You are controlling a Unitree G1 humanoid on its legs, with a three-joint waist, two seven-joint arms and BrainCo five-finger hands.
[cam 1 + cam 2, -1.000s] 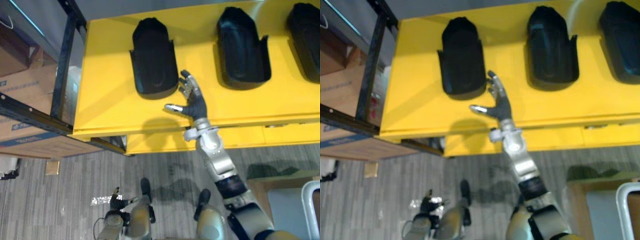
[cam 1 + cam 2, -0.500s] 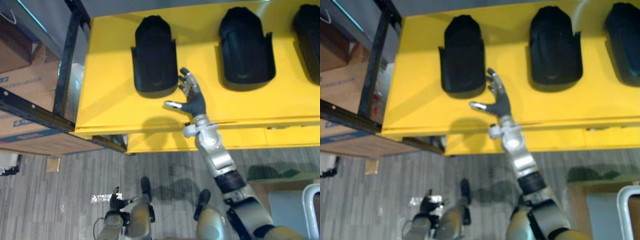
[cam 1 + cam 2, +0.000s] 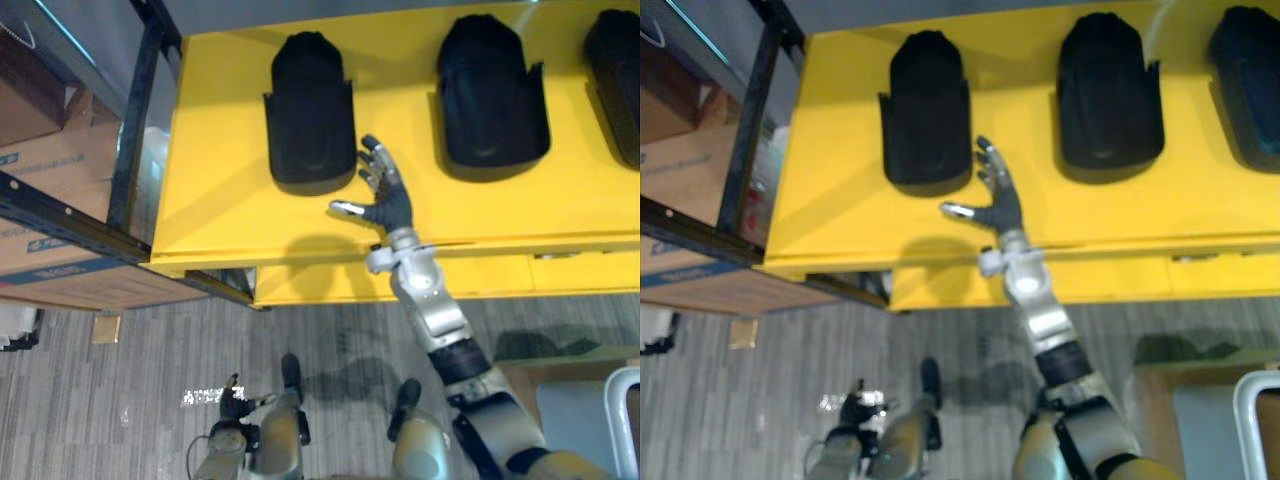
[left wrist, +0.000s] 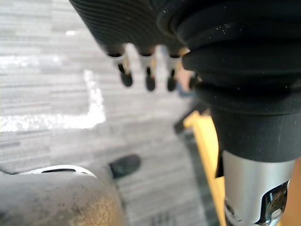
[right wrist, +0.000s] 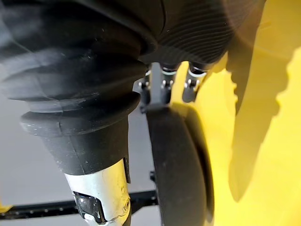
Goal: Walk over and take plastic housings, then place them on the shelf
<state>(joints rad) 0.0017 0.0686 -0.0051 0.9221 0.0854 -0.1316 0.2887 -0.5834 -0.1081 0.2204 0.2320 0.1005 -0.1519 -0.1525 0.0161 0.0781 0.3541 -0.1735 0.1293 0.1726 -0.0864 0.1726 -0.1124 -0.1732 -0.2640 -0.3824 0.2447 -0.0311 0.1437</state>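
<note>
Your right hand point(image 3: 385, 200) is spread wide, fingers straight and thumb stuck out, holding nothing. It hovers over the yellow counter point(image 3: 220, 200) just beside the near right corner of the leftmost housing point(image 3: 310, 110). From these views you can't tell whether the fingertips already touch that corner. The step in hand looks like the reach to pick this housing up, so bring the hand further over it and centre it on the side wall before you curl anything. Put the fingers on one side of that wall and the thumb on the other, rather than pinching at the corner, where the shell would probably swivel. Close slowly and lift straight up so it clears the counter without dragging. The housing is a matt black plastic shell, rounded like a dome at its far end. Its straight side walls end in rounded corners at the near end, and the right wrist view shows its smooth curved flank point(image 5: 178, 165) just past the fingers. It looks light and stiff, and likely slick. Two more housings point(image 3: 492, 95) point(image 3: 615, 80) lie in a row to the right of the leftmost one. Your left hand point(image 4: 149, 77) hangs with loose fingers, empty, well below that housing and near the floor.
</note>
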